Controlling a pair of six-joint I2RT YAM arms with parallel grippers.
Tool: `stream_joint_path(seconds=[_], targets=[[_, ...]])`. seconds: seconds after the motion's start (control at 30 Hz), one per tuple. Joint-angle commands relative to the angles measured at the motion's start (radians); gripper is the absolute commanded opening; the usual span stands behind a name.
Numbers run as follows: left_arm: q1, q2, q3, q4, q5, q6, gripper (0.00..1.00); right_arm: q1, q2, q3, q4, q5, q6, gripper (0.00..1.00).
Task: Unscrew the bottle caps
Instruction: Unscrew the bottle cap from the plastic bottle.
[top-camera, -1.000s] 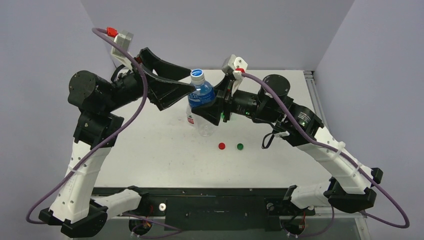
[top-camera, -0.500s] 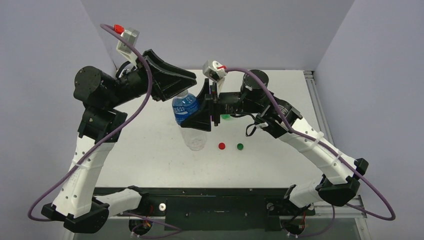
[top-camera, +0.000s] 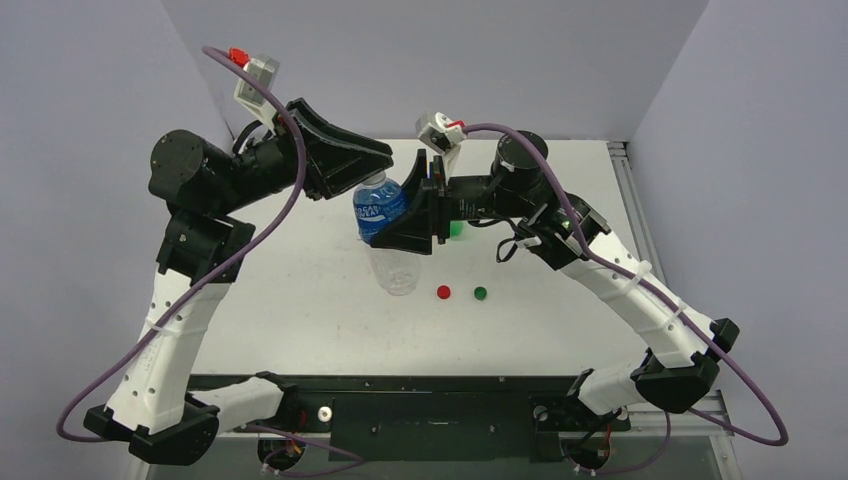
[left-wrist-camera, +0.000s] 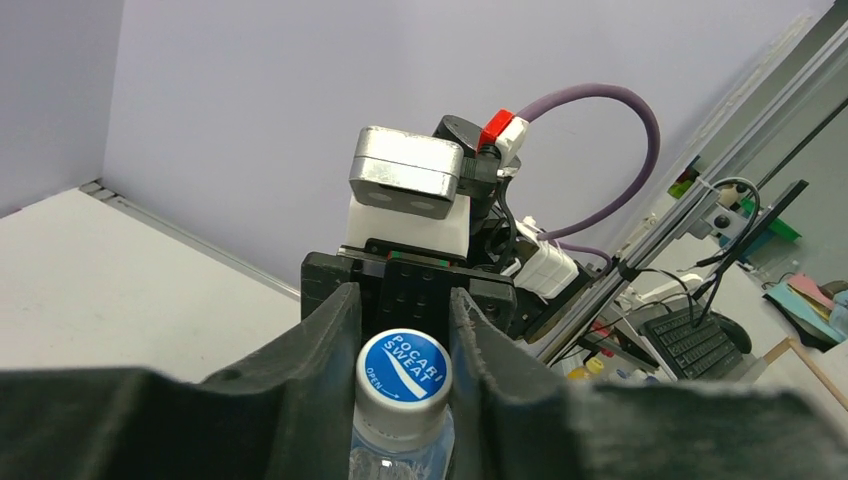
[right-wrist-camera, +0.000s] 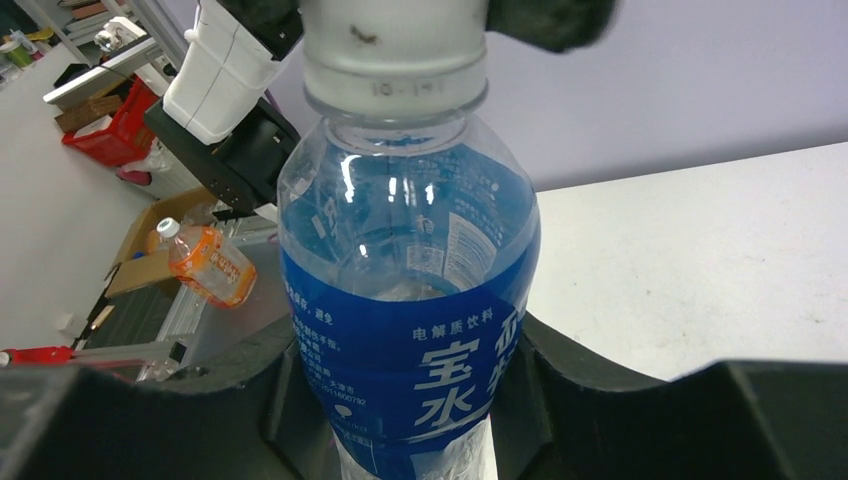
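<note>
A clear bottle with a blue label (top-camera: 381, 210) hangs tilted above the table, its base toward the near side. My right gripper (top-camera: 402, 222) is shut on its labelled body (right-wrist-camera: 410, 330). At the bottle's top, my left gripper (top-camera: 376, 168) is shut on the whitish-blue cap (left-wrist-camera: 403, 375), one black finger (left-wrist-camera: 325, 350) pressing each side. From the right wrist view the cap (right-wrist-camera: 395, 50) shows at the top, under the left fingers. A loose red cap (top-camera: 443, 292) and a loose green cap (top-camera: 480, 293) lie on the table, near the held bottle.
A bit of a green bottle (top-camera: 457, 229) shows on the table, behind my right gripper. The purple back wall stands close behind both arms. The table's right edge has a metal rail (top-camera: 622, 170).
My left gripper has gone from open beside the cap to shut on it. My right arm carried the bottle a little left and toward the near side.
</note>
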Motion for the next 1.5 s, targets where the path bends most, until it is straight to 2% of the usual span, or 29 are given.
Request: stream_joint_path(seconds=[0.0, 0.07, 0.43, 0.63, 0.67, 0.7, 0.77, 0.93, 1.0, 1.03, 1.1, 1.17, 1.27, 1.47], targets=[[-0.004, -0.011, 0.052, 0.017, 0.076, -0.003, 0.11, -0.033, -0.01, 0.041, 0.043, 0.029, 0.013, 0.0], [-0.004, -0.004, 0.066, 0.017, 0.085, 0.003, 0.0, -0.034, 0.003, 0.053, 0.015, 0.026, 0.003, 0.0], [-0.007, 0.001, 0.087, -0.023, 0.115, 0.074, 0.0, -0.097, 0.029, 0.117, -0.079, 0.023, -0.05, 0.0], [-0.017, -0.003, 0.076, 0.012, 0.158, 0.045, 0.0, -0.131, 0.05, 0.162, -0.126, -0.021, -0.076, 0.0], [-0.019, -0.005, 0.075, 0.029, 0.167, 0.04, 0.03, -0.132, 0.051, 0.157, -0.115, -0.034, -0.074, 0.0], [-0.019, -0.005, 0.074, 0.036, 0.17, 0.029, 0.2, -0.132, 0.049, 0.153, -0.108, -0.039, -0.063, 0.0], [-0.023, -0.006, 0.071, 0.056, 0.177, 0.016, 0.43, -0.133, 0.05, 0.139, -0.079, -0.05, -0.044, 0.0], [-0.031, -0.008, 0.065, 0.06, 0.194, 0.01, 0.6, -0.131, 0.05, 0.116, -0.022, -0.065, -0.005, 0.0], [-0.034, -0.01, 0.06, 0.085, 0.199, 0.013, 0.61, -0.13, 0.054, 0.116, -0.015, -0.066, 0.0, 0.0], [-0.036, -0.009, 0.059, 0.091, 0.2, 0.015, 0.6, -0.129, 0.054, 0.115, -0.015, -0.065, 0.0, 0.0], [-0.037, -0.007, 0.059, 0.094, 0.195, 0.022, 0.47, -0.127, 0.056, 0.112, -0.019, -0.06, -0.003, 0.0], [-0.037, -0.004, 0.058, 0.096, 0.189, 0.031, 0.25, -0.125, 0.058, 0.109, -0.03, -0.056, -0.01, 0.0], [-0.038, -0.001, 0.061, 0.09, 0.185, 0.049, 0.01, -0.124, 0.066, 0.12, -0.069, -0.04, -0.039, 0.0], [-0.038, -0.001, 0.076, 0.082, 0.186, 0.074, 0.0, -0.122, 0.081, 0.139, -0.146, -0.007, -0.098, 0.0]])
